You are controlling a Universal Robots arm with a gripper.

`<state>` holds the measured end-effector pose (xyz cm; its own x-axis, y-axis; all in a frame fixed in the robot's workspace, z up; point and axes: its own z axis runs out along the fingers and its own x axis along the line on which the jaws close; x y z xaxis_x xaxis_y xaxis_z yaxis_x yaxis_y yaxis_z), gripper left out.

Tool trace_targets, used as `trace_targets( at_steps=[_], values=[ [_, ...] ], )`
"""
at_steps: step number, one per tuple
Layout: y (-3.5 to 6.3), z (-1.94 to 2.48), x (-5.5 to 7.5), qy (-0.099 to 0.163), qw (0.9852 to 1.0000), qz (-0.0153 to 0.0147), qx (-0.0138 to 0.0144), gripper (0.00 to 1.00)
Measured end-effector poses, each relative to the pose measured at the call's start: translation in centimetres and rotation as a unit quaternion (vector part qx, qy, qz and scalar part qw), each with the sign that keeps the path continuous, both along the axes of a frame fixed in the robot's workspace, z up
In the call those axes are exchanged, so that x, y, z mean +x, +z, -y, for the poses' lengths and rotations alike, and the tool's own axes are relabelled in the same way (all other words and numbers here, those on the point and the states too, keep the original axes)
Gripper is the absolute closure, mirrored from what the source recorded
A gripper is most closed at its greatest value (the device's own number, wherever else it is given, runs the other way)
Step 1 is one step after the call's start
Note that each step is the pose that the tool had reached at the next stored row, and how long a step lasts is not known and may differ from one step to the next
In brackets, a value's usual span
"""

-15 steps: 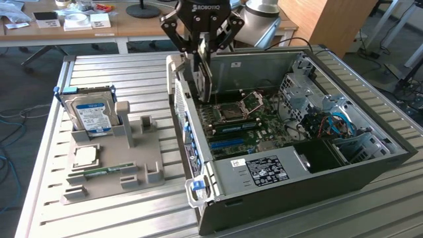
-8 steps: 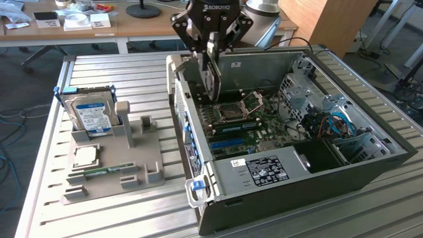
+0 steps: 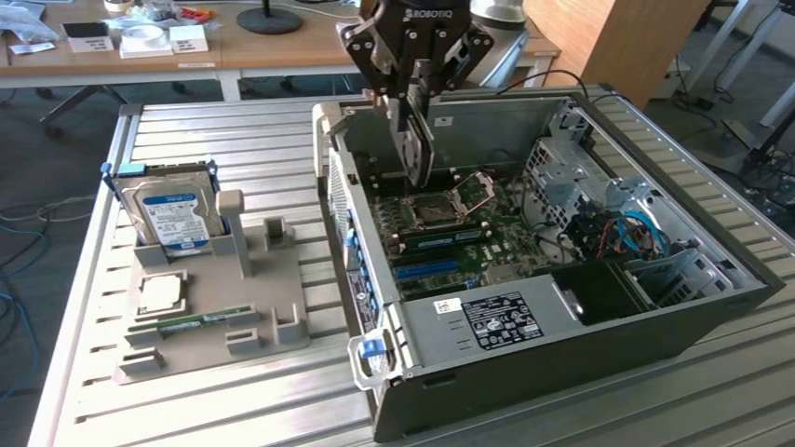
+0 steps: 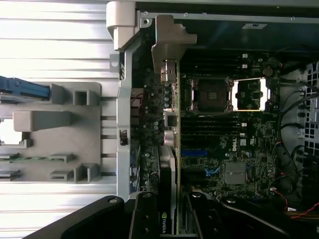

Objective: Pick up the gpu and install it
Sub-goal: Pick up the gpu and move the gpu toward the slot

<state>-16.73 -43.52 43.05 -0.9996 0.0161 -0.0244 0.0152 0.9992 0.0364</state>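
Observation:
The gpu hangs upright and edge-on over the open computer case, above the motherboard near the case's rear wall. My gripper comes down from above and is shut on the card's upper edge. In the wrist view the gpu runs as a thin line along the board, with its silver end bracket at the far end. An NVIDIA label sits between my gripper's dark fingers. The card's lower edge touches no slot yet.
On the exterior view's left, a grey holder tray carries a blue-labelled hard drive, a CPU chip and a RAM stick. The open CPU socket, drive cages and cables crowd the case. A desk stands behind.

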Motion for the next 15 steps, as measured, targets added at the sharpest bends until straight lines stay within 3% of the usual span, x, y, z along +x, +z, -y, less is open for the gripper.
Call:
trace_targets(
  at_steps=[15],
  values=[
    [0.00,-0.07,3.0,0.000,1.0000,0.0000,0.0000,0.74]
  ],
)
